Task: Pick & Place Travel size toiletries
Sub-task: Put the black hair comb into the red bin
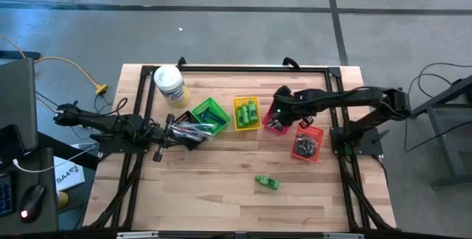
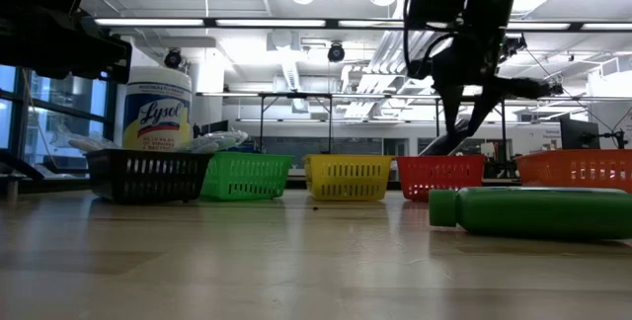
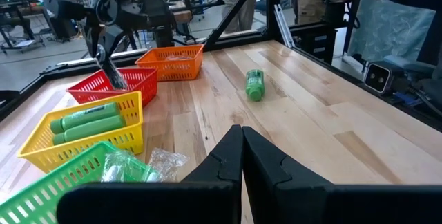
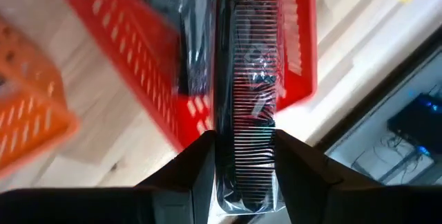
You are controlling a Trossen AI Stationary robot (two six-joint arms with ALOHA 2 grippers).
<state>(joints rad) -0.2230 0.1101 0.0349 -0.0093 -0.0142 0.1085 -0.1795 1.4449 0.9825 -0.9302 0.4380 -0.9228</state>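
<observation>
We read the row of baskets as a sorting line, one kind of toiletry to each, and we take the red basket [image 1: 276,123] as our landmark; the right gripper [image 4: 243,156] hangs just above it, its fingers [image 4: 190,165] part open and pressed on either side of a clear-wrapped dark comb [image 4: 248,113], which stands on end between them with its teeth showing through the wrap; we judge it is held endwise so that it can slide down into the narrow basket beside the other wrapped dark pieces already lying there. The comb's far end reaches over the basket's inside, so it sits both in the grip and directly above the red basket. Beside the red basket on one side stands the yellow basket [image 1: 247,113] with green bottles laid in it, and beyond that the green basket [image 1: 209,115] and a black one [image 2: 148,175] by the white tub [image 1: 169,84]; on its other side lies the orange basket [image 1: 307,143] with dark packets. One green bottle [image 1: 267,182] lies loose on the table [image 1: 221,195], well clear of the red basket toward the table's near edge, not yet sorted. The left gripper [image 3: 242,155] waits over the black basket, far along the row from the red one, fingers closed together on nothing.
</observation>
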